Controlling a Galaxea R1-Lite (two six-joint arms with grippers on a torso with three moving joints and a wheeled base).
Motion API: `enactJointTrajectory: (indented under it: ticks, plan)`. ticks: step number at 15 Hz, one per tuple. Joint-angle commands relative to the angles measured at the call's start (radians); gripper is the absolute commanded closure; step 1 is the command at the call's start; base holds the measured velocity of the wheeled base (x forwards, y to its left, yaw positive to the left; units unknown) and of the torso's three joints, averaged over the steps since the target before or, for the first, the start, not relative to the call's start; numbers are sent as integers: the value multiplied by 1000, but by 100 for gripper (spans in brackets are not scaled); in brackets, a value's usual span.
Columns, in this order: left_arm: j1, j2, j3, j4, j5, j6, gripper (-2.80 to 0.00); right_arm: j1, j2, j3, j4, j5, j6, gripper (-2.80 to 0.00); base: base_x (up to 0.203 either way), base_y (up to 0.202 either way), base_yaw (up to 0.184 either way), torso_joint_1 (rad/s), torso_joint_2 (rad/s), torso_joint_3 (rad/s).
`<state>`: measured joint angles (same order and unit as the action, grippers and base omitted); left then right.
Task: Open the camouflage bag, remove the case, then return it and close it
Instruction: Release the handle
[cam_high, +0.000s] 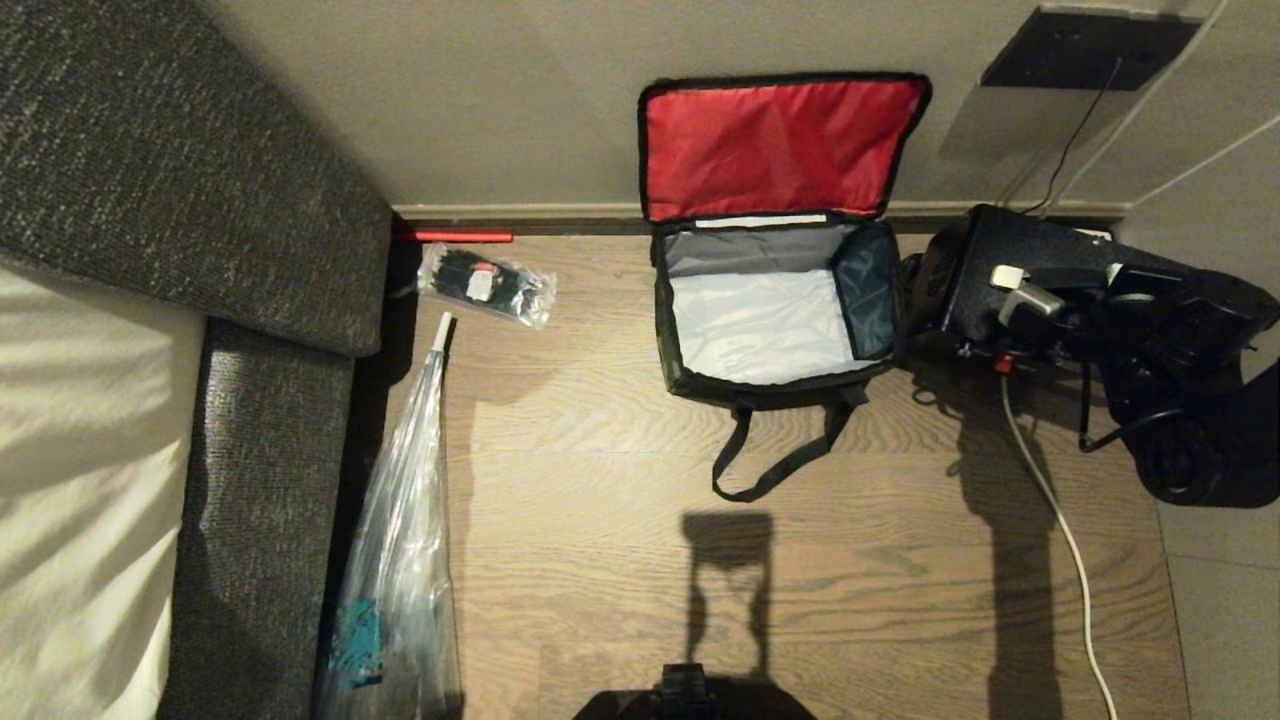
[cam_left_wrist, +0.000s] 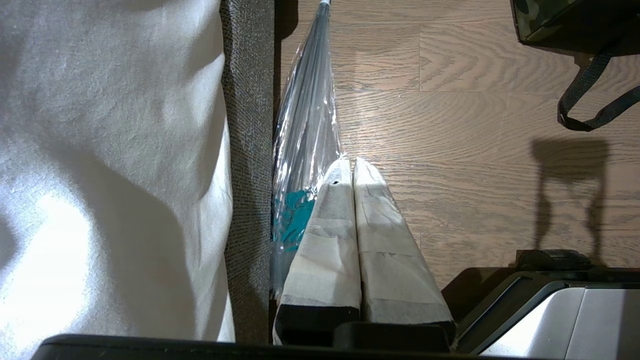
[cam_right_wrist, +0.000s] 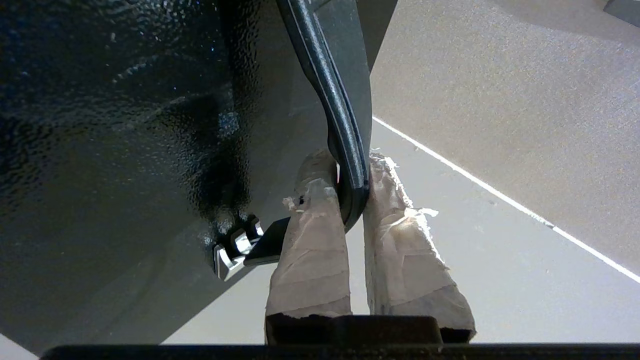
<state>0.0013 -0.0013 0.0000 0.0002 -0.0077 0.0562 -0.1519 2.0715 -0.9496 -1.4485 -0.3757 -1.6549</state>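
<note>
The camouflage bag (cam_high: 770, 385) stands open on the wooden floor by the wall, with its red-lined lid (cam_high: 780, 145) leaning back. Its silver-grey interior (cam_high: 760, 320) holds nothing. Just right of the bag, the black speckled case (cam_high: 960, 270) hangs off the floor. My right gripper (cam_high: 1020, 295) is shut on its handle. In the right wrist view the taped fingers (cam_right_wrist: 310, 240) pinch the curved black handle (cam_right_wrist: 335, 100) beside the case's body (cam_right_wrist: 125, 125). My left gripper (cam_left_wrist: 350, 165) is parked well above the floor with its fingers pressed together, and a bag corner (cam_left_wrist: 545, 20) and strap (cam_left_wrist: 585, 95) lie far off.
A grey sofa (cam_high: 250, 250) with a white cover fills the left side. A small clear bag of black items (cam_high: 485, 285) and a folded clear plastic umbrella (cam_high: 400, 560) lie beside it. A white cable (cam_high: 1050, 500) trails across the floor at the right. A black wall plate (cam_high: 1080, 50) sits above.
</note>
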Motion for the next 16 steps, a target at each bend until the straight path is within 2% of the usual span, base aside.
enactJointTrajectory:
  ticks: [1, 11, 16]
  plan:
    - [0, 1, 2, 0, 0, 1, 0, 0, -7, 13, -2, -2, -9, 0, 0, 0, 0, 0, 0, 0]
    - [0, 1, 2, 0, 0, 1, 0, 2, -69, 135, -10, -3, -7, 0, 0, 0, 0, 0, 0, 0]
    - [0, 1, 2, 0, 0, 1, 0, 0, -38, 162, -73, -3, -8, 0, 0, 0, 0, 0, 0, 0]
